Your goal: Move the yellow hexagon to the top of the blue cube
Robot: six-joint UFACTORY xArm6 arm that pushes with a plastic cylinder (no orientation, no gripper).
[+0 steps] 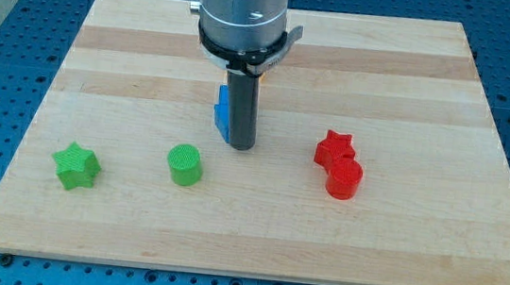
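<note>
My tip (239,147) sits on the wooden board (432,85) near its middle, pressed right against the blue cube (221,118), which peeks out on the rod's left side, mostly hidden. No jaws here, just the bare rod. The yellow hexagon barely shows behind the rod's top. Nearer, to the left: a green star (75,164) and green cylinder (184,165). To the right, a red star (334,147) touches a red cylinder (344,179).

The blue cube (223,115) lies near the frame's centre, slightly above the middle of the desk (415,245), mostly hidden behind the dark rod; only its left side shows. Only a sliver of the yellow hexagon can be seen.
</note>
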